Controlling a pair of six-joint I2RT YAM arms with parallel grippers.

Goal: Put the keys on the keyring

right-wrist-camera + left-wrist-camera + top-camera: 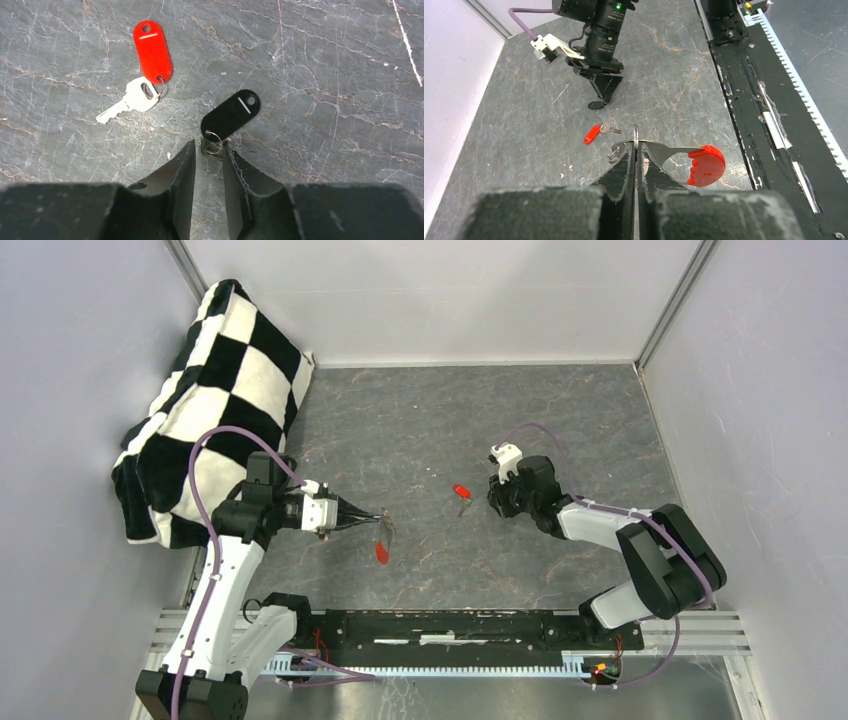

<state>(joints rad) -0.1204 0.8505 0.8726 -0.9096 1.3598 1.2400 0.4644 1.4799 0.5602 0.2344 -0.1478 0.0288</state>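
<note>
My left gripper [378, 517] [636, 147] is shut on the keyring's thin metal ring [636, 134], seen edge-on, and holds it well above the table. A metal plate with a red foot-shaped piece [706, 165] [381, 553] hangs from the ring. The red key [152, 50] [592, 134] [461, 490] lies flat on the table with its silver blade [127, 102]. The black key [231, 114] lies beside it. Its small ring and metal head sit between the fingertips of my right gripper [208, 145] [495, 502], which is narrowly open and low over the table.
A black-and-white checkered cloth [215, 410] is heaped against the left wall. A black rail [450, 630] runs along the near table edge. Grey walls enclose the dark marbled table [420, 420] on three sides.
</note>
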